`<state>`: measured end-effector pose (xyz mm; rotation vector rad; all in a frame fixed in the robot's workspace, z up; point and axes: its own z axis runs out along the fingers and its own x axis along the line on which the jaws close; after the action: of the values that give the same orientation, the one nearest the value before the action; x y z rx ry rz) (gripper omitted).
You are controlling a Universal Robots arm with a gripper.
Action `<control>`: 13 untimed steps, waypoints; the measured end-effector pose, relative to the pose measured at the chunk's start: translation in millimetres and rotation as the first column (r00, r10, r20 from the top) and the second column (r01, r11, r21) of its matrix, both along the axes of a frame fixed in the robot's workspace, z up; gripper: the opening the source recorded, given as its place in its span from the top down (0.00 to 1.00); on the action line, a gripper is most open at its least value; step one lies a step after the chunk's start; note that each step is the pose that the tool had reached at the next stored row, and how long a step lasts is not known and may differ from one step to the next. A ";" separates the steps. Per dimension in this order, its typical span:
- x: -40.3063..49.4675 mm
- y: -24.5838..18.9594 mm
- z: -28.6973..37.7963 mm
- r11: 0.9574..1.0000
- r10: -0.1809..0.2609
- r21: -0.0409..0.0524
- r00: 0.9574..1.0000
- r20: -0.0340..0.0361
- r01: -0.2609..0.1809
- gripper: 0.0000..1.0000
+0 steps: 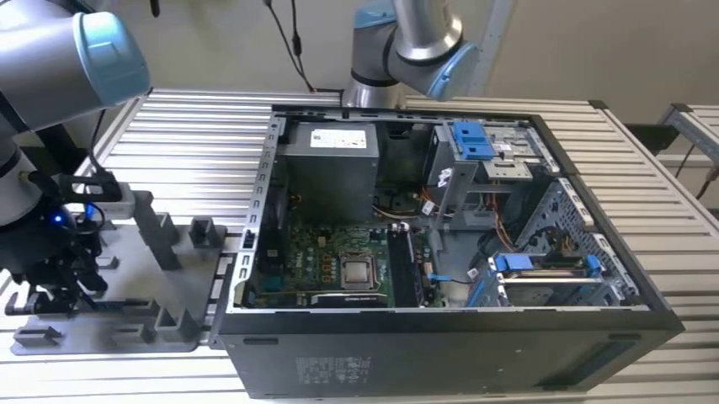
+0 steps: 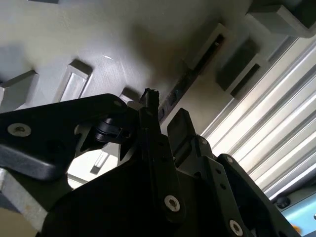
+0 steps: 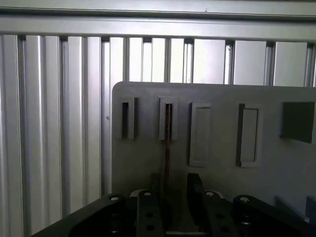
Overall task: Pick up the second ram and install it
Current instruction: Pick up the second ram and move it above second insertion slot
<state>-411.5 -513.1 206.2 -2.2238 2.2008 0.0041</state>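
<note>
The arm (image 1: 56, 63) reaches down, gripper (image 3: 174, 183) pointing downward with its fingers (image 3: 195, 186) parted

Plain beige wall (image 1: 595, 42), black cables (image 1: 296, 46) hanging down it, ribbed aluminium tabletop (image 1: 191, 135) below

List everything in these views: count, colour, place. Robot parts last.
computer case: one, black, open, on the table at the exterior view's right.
motherboard: one, green, inside the case.
holder plate: one, grey, on the table beside the case.
second ram: one, dark, on edge in the plate's slots.
table: one, silver, slatted, under everything.
gripper: one, black, open, fingers either side of the ram.
arms: two, grey with blue caps, one above the plate, one behind the case.
</note>
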 end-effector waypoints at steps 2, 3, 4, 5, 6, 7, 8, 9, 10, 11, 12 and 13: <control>0.0 0.0 -2.1 1.000 0.004 0.000 1.000 0.000 -0.004 0.64; 0.0 0.0 -3.2 1.000 0.006 0.000 1.000 0.000 -0.006 0.64; 0.0 -0.1 -4.1 1.000 0.007 0.000 1.000 0.000 -0.007 0.64; -0.1 -0.1 -5.0 1.000 0.008 0.000 1.000 0.000 -0.008 0.64; -0.1 -0.1 -6.0 1.000 0.009 -0.001 1.000 0.000 -0.009 0.64; -0.2 -0.1 -6.8 1.000 0.010 -0.001 1.000 0.000 -0.010 0.64; -0.3 -0.1 -7.7 1.000 0.010 -0.001 1.000 0.000 -0.010 0.64; -0.3 -0.1 -8.6 1.000 0.011 -0.001 1.000 0.000 -0.011 0.64; -0.3 -0.1 -9.4 1.000 0.012 -0.002 1.000 0.000 -0.012 0.64; -0.4 -0.1 -10.1 1.000 0.013 -0.002 1.000 0.000 -0.013 0.64; -0.6 -0.1 -10.7 1.000 0.014 -0.002 1.000 0.000 -0.014 0.64; -0.8 -0.2 -11.0 1.000 0.014 -0.002 1.000 0.000 -0.014 0.64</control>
<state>-412.3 -513.3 195.2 -2.2406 2.1861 0.0018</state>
